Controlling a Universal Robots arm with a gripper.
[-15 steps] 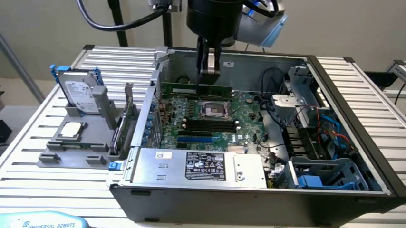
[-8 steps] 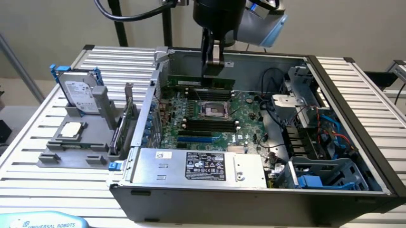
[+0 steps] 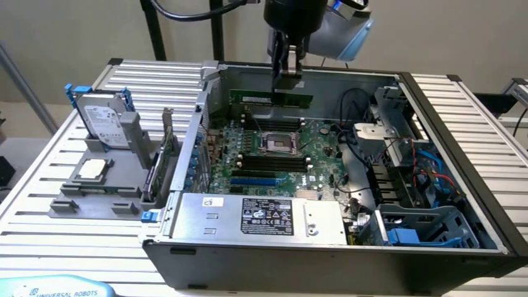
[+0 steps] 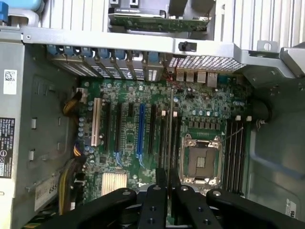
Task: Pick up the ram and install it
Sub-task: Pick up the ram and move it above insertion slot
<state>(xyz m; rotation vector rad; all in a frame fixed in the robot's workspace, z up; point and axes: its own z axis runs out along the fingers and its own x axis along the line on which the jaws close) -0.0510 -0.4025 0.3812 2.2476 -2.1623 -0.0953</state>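
The ram (image 3: pixel 272 98) hangs edge-down in the gripper (image 3: pixel 286 77), level and lengthwise, above the far end of the open computer case (image 3: pixel 330 263). The fingers are closed on the ram's upper edge, near its middle. The stick is in the air, above the motherboard (image 3: pixel 322 148) and near the case's back wall, not seated in any slot.

In the wrist view the gripper (image 4: pixel 168 180) looks straight down. Its two black fingers (image 4: pixel 162 183) pinch the ram (image 4: pixel 171 124), which shows there as a thin line seen edge-on. That line runs over the black memory slots (image 4: pixel 164 138) just beside the processor socket (image 4: pixel 202 162). More black slots (image 4: pixel 236 152) lie on the socket's other side.

In the exterior view the socket (image 3: pixel 279 142) sits near the middle of the board, with the labelled power supply (image 3: pixel 264 216) at the near end of the case. On the exterior view's left, on the slatted metal table (image 3: pixel 83 247), a grey holder (image 3: pixel 91 198) carries an upright hard drive (image 3: pixel 107 124). An expansion card (image 3: pixel 167 158) stands on edge between the holder and the case.
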